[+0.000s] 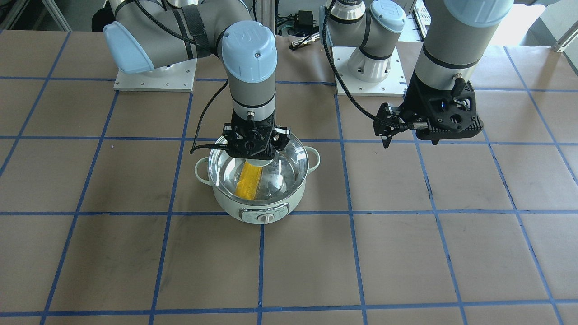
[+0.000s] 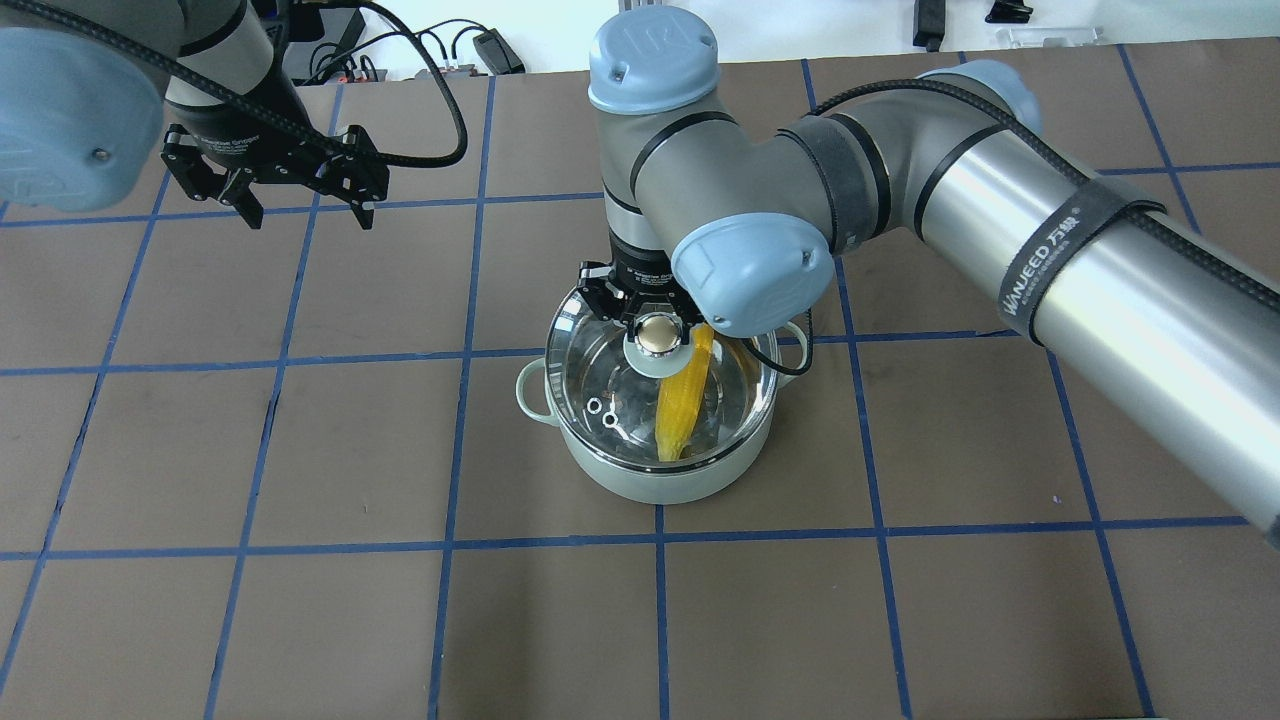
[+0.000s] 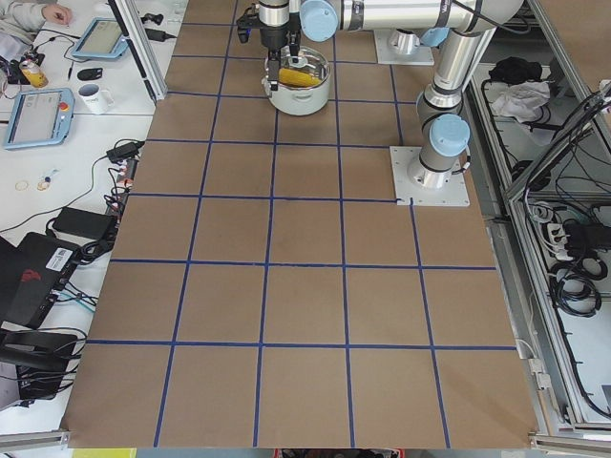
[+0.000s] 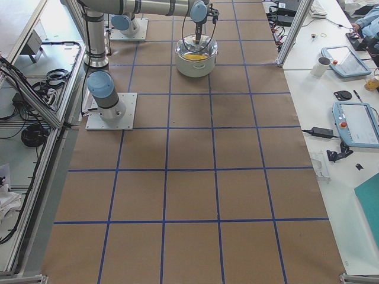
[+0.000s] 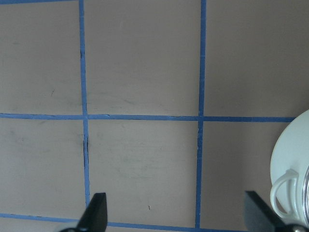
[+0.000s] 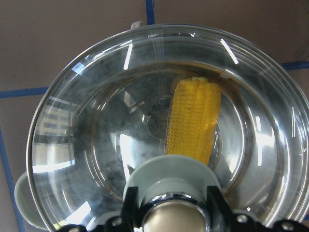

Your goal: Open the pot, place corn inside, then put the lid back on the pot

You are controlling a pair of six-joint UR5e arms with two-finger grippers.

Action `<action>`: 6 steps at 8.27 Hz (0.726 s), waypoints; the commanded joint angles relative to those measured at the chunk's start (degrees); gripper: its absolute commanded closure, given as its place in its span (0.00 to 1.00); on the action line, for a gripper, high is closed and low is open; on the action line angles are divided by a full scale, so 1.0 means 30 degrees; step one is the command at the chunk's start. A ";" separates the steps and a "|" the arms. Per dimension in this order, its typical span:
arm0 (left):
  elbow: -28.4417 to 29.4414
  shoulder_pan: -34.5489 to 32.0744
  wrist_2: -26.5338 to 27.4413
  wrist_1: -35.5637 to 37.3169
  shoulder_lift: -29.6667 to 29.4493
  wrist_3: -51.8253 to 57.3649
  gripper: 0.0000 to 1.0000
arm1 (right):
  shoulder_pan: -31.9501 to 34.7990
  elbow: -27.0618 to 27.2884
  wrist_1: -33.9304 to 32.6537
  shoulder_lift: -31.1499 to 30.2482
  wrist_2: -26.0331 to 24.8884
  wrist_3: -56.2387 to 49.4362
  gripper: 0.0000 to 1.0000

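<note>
The pale mint-green pot [image 1: 257, 203] stands mid-table and shows in the overhead view [image 2: 650, 480] too. The yellow corn [image 1: 250, 180] lies inside it, also visible from above [image 2: 680, 400] and through the glass in the right wrist view [image 6: 193, 121]. The clear glass lid [image 2: 600, 370] sits over the pot's mouth; I cannot tell whether it rests on the rim. My right gripper [image 2: 657, 335] is shut on the lid's knob [image 6: 171, 217]. My left gripper [image 2: 305, 220] hangs open and empty above bare table, well to the pot's side [image 1: 411, 143].
Both arm bases stand on metal plates [image 1: 156, 79] at the table's robot side. Blue tape lines [image 2: 460, 350] grid the brown table. The left wrist view shows the pot's handle [image 5: 282, 191] at its right edge. Side desks hold tablets and a mug [image 4: 323, 65].
</note>
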 commanded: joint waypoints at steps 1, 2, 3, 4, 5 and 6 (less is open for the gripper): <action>-0.0015 -0.0066 0.0022 -0.0009 -0.0041 -0.0122 0.00 | 0.0001 0.0014 0.0043 0.0004 0.0155 -0.0033 0.66; -0.0015 -0.0066 -0.0007 0.0020 -0.0070 -0.0180 0.00 | 0.0001 0.0014 0.0101 0.0004 0.0184 -0.0034 0.66; -0.0044 -0.0066 0.0022 -0.0009 -0.0070 -0.0065 0.00 | -0.0028 -0.0015 0.0102 0.0004 0.0097 -0.0063 0.66; -0.0016 -0.0066 0.0022 -0.0009 -0.0070 -0.0121 0.00 | -0.0058 -0.0015 0.0160 0.0004 0.0125 -0.0092 0.66; -0.0044 -0.0066 0.0022 -0.0009 -0.0099 -0.0122 0.00 | -0.0087 -0.0015 0.0248 0.0004 0.0126 -0.0092 0.67; -0.0016 -0.0066 -0.0007 0.0020 -0.0070 -0.0093 0.00 | -0.0087 -0.0015 0.0277 0.0004 0.0126 -0.0092 0.66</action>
